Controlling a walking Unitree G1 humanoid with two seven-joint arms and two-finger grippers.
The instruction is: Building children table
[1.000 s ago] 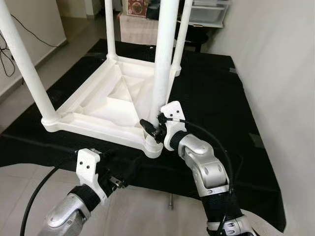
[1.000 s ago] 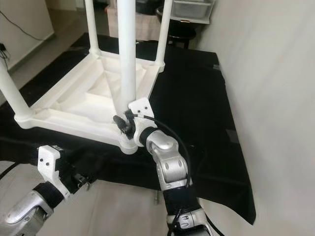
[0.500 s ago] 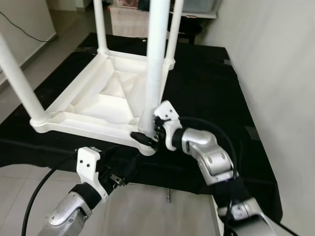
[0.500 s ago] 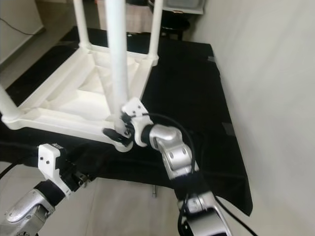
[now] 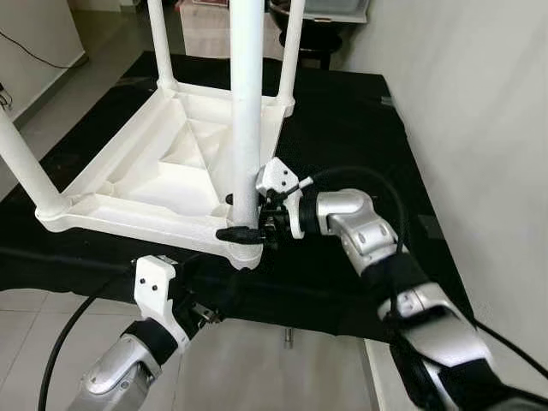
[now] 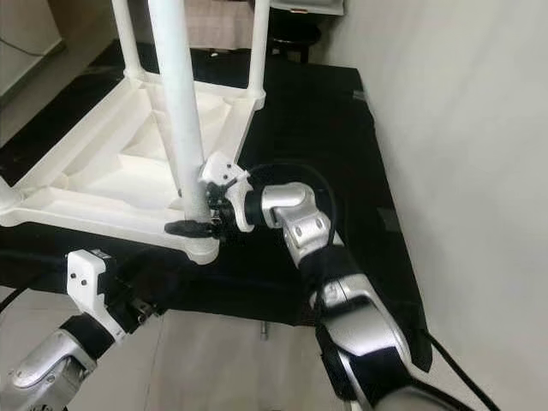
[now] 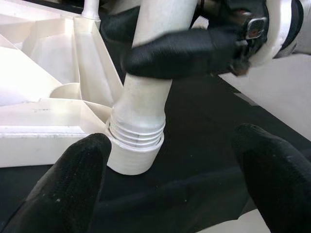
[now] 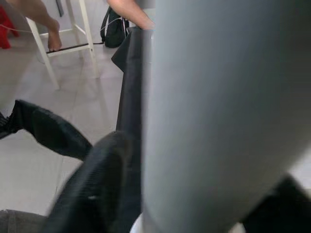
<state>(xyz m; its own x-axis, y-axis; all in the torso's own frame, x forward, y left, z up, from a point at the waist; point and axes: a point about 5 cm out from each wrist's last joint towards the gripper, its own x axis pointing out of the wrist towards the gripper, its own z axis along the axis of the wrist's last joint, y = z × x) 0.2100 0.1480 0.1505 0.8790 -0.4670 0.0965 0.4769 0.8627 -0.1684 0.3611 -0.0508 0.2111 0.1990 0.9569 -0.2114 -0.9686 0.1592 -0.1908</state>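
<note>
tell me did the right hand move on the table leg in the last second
Yes. The right hand has swung around the near table leg, just above its corner socket; its fingers now reach across the leg's front, not up its right side.

Pale tiled floor [image 5: 51, 94], black mat [image 5: 360, 128], white wall [image 5: 479, 111].

Upturned table [image 5: 163, 184] lies on the mat [image 5: 360, 145], legs up.

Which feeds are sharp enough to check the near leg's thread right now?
Left wrist view: thread rings on the near leg sharp, right gripper slightly soft. Right wrist view: leg too close, a grey blur. Eye views: evenly lit, sharp, thread too small.
</note>
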